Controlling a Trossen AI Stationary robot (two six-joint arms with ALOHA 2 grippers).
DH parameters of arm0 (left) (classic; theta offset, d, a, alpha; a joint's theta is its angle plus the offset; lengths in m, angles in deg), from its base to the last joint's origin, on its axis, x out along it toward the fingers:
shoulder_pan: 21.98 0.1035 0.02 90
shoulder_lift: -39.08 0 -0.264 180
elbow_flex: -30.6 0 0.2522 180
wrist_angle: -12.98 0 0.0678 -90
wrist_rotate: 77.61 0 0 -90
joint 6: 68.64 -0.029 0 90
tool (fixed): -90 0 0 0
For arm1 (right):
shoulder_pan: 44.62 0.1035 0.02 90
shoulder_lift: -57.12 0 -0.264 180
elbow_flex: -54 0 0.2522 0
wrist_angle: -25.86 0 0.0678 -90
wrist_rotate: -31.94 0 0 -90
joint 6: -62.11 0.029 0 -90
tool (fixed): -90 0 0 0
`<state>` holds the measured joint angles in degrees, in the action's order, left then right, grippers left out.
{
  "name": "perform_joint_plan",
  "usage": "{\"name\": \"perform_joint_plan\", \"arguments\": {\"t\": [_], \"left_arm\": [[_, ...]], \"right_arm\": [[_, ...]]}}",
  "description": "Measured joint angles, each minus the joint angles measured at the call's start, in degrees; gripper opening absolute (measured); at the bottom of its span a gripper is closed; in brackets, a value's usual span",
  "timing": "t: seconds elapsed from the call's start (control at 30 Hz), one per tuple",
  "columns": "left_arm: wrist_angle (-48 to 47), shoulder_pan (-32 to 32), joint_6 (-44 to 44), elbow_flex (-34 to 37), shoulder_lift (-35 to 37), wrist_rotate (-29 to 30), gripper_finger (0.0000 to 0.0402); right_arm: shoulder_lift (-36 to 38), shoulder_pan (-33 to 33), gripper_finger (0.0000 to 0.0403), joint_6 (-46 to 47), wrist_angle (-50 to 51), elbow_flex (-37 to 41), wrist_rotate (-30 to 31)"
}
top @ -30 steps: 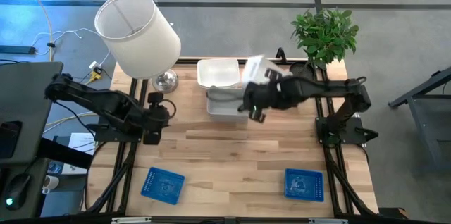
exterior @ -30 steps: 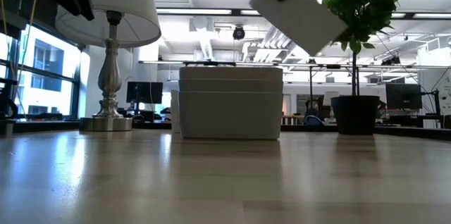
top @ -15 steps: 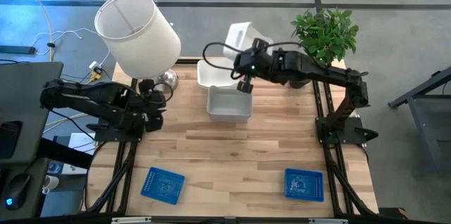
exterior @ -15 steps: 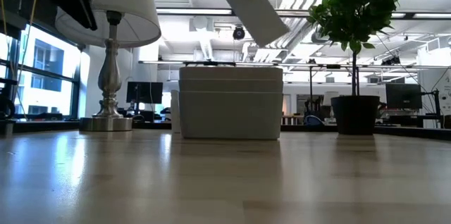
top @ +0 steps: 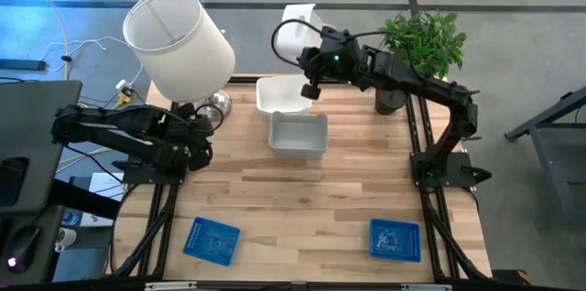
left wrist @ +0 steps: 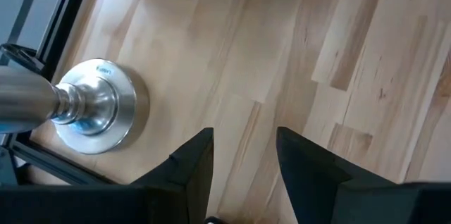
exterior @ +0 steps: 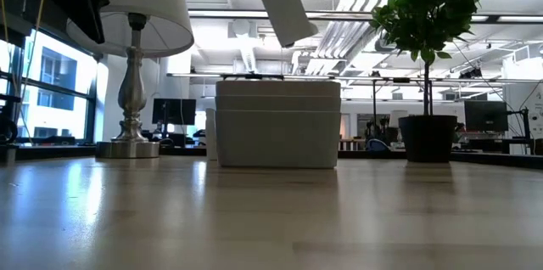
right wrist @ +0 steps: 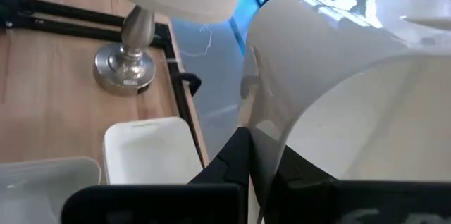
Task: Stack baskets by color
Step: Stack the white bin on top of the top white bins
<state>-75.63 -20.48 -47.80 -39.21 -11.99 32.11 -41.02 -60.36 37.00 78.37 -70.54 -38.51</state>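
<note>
White basket (top: 298, 26) up high, pinched in right jaws.
Held tilted above white basket on bench (top: 282, 95), by grey basket (top: 298, 134). Left jaws apart near lamp (top: 179, 46).

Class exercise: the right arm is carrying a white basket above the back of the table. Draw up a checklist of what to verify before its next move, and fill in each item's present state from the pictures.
1. Right gripper shut on the white basket: ok.
2. Held basket level: not ok, tilted in the low view.
3. Held basket over the white basket on the table: ok, it hangs high above it.
4. Grey basket clear of the white one: cannot tell, their edges meet or overlap.
5. Left gripper out of the way: ok, open near the lamp base.
</note>
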Motion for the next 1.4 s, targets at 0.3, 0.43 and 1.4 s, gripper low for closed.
{"name": "perform_joint_plan", "arguments": {"t": [0.3,0.43,1.4], "left_arm": [[0.04,0.0,0.05,0.0,-0.02,0.16,0.014],[0.04,0.0,0.1,0.0,-0.02,0.18,0.014],[0.09,0.0,1.55,0.04,-0.02,0.18,0.014]], "right_arm": [[-0.21,-3.42,0.0,-2.79,-2.0,0.0,-1.99],[-0.21,-3.92,0.0,-3.44,-3.01,0.0,-2.06],[-18.82,-3.09,0.0,3.64,17.86,-21.28,-6.54]]}}
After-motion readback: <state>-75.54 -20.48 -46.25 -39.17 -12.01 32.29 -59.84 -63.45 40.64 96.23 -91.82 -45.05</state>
